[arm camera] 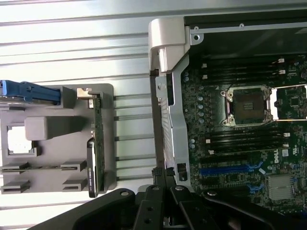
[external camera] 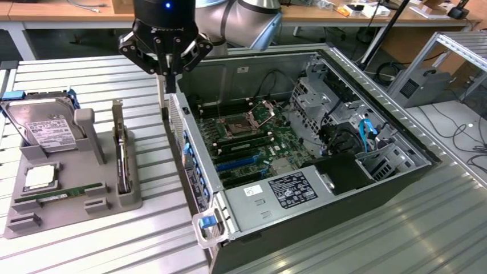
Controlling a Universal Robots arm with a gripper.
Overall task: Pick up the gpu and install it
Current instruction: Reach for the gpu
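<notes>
A slatted metal table (external camera: 152, 245) carries one open computer case (external camera: 251, 220) and one grey parts tray (external camera: 114, 200), side by side, with a narrow strip of bare slats between them. More open table lies in front of both.

At the case's nearest corner sits one blue latch (external camera: 205, 222). Inside, the motherboard (external camera: 255, 140) lies flat and uncovered, its one empty processor socket (external camera: 242, 121) toward the far end and blue expansion slots (external camera: 236, 162) nearer. Drive cages and cables crowd the side toward the exterior view's right.

The tray, on the exterior view's left, holds four parts. One green memory stick (external camera: 68, 191) stands on its long edge near the front, and one silver processor chip (external camera: 38, 177) sits just behind it. One silver hard drive (external camera: 45, 128) with a white label leans at the back. The gpu (external camera: 120, 148), one dark card, stands on edge in its slot along the tray's side nearest the case, with its silver bracket at the far end. Nothing touches it.

Farther back, the single arm's gripper (external camera: 170, 85) hangs fingers-down just above the far end of the case wall that faces the tray. It is well apart from the card. Its fingers (external camera: 169, 73) are drawn together to a thin slit, with nothing held between them. Workbenches (external camera: 61, 11) line the background.
</notes>
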